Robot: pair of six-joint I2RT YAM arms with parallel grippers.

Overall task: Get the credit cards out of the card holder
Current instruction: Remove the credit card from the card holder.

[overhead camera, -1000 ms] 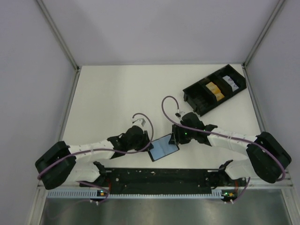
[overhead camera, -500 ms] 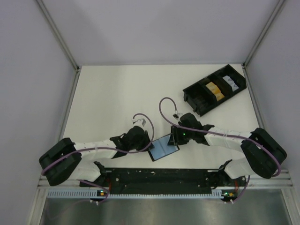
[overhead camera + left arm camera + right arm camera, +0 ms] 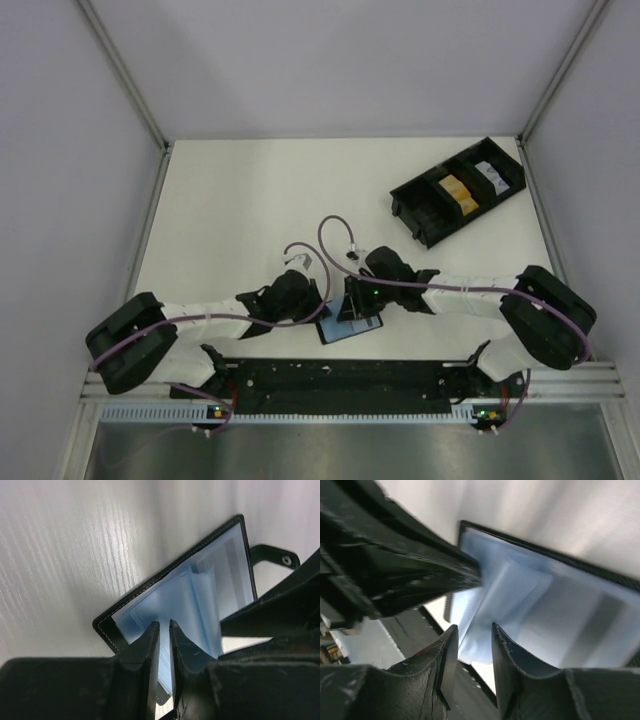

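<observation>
Card holder [image 3: 347, 328] lies open on the table [image 3: 230, 220] by the arm bases, blue inside up. Left gripper [image 3: 164, 630] sits over its left edge, jaws a slit apart, likely to pin it down; I cannot tell whether it grips. Right gripper [image 3: 472, 635], jaws parted, hangs over its middle. Far right, an orange-yellow credit card [image 3: 455, 190] lies in a black tray [image 3: 422, 216].

The top external camera looks down from above and behind over the whole table [image 3: 230, 200]. The wrist cameras peer past the left gripper [image 3: 164, 625] and right gripper [image 3: 474, 627] from opposite sides, very close; all three views share the open card holder [image 3: 350, 326]
</observation>
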